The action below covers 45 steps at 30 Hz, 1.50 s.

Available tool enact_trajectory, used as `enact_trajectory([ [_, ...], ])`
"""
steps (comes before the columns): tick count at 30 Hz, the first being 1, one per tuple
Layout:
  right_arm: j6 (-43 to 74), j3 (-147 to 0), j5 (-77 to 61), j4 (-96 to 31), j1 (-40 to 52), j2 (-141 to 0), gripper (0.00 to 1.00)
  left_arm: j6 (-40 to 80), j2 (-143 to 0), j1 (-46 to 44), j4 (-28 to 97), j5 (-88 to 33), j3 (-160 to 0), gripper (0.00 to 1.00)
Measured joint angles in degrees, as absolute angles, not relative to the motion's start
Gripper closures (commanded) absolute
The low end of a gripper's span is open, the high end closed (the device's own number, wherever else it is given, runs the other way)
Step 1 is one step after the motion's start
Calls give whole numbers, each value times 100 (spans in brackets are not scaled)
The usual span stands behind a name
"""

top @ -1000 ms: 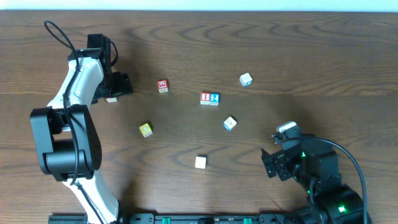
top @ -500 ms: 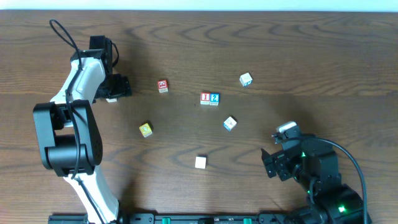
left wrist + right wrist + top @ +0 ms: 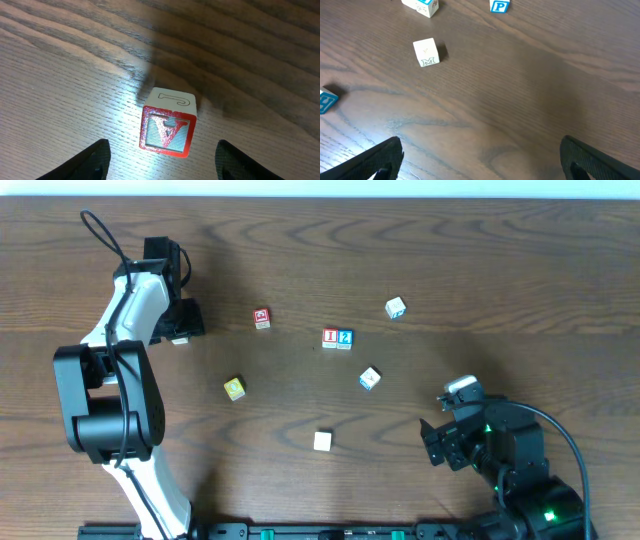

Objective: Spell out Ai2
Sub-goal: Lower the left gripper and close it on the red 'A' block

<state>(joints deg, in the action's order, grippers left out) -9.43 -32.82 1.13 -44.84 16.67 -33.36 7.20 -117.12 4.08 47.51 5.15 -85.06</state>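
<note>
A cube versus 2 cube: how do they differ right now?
The A cube is red-framed; the 2 cube is blue-framed. The A cube sits alone between the fingers of the open left claw; the 2 cube sits mid-table beside the I cube. Both are small white letter cubes.

The overhead view is evenly lit and sharp. In the left wrist view, glare whitens the brown wooden table [image 3: 65, 105] at 9 o'clock, and shadow lies at 1 o'clock.

Looks like a robotics lab bench, not somebody's home. The left arm [image 3: 120, 380] and right arm [image 3: 505, 455] sit by a black rail [image 3: 300, 532] at the edge of a dark wood-grain table [image 3: 520, 260]. A loose cable [image 3: 104, 237] loops off one arm, and green status lights [image 3: 548, 516] glow on the other.
</note>
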Motion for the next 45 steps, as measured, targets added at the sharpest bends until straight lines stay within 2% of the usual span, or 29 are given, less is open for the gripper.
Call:
enact_trajectory([
  [8,-943,-3282,113,-4484,1667,-3336,1,722,-11712,491,4611,425,-8506,32],
  [21,-943,-3282,113,-4484,1667,-3336,1,716,-11712,698,4453,-47,-8506,25],
  [26,-943,-3282,113,-4482,1667,-3336,1,683,-11712,696,4447,-117,-8466,26],
  [29,-943,-3282,110,-4484,1667,-3336,1,635,-11712,698,4427,-121,-8381,28],
  [35,-943,-3282,113,-4484,1667,-3336,1,596,-11712,698,4366,-134,-8322,47],
  [41,-943,-3282,113,-4484,1667,-3336,1,572,-11712,698,4322,-134,-8322,56],
  [45,-943,-3282,113,-4484,1667,-3336,1,572,-11712,696,4318,-134,-8322,58],
])
